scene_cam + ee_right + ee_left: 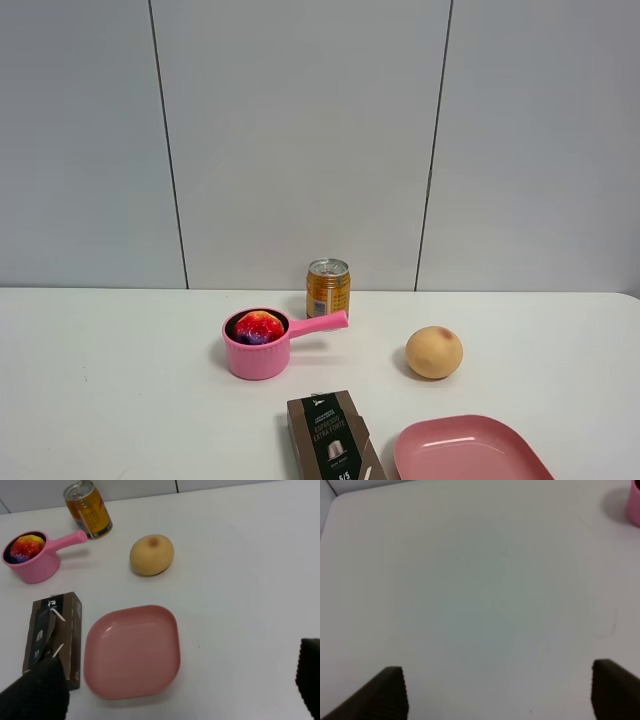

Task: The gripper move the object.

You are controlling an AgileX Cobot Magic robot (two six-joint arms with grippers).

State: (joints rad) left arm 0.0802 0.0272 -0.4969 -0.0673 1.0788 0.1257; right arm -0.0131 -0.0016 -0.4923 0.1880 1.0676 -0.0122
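The mottled red, yellow and purple ball sits inside a small pink saucepan at the table's middle; it also shows in the right wrist view. No arm shows in the exterior high view. My left gripper is open over bare white table, with the pan's edge at the corner of its view. My right gripper is open and empty, hovering over the pink plate, well away from the ball.
A plain pale-orange round fruit lies right of the pan. An orange drink can stands behind the pan's handle. A dark brown carton and the pink plate lie at the front edge.
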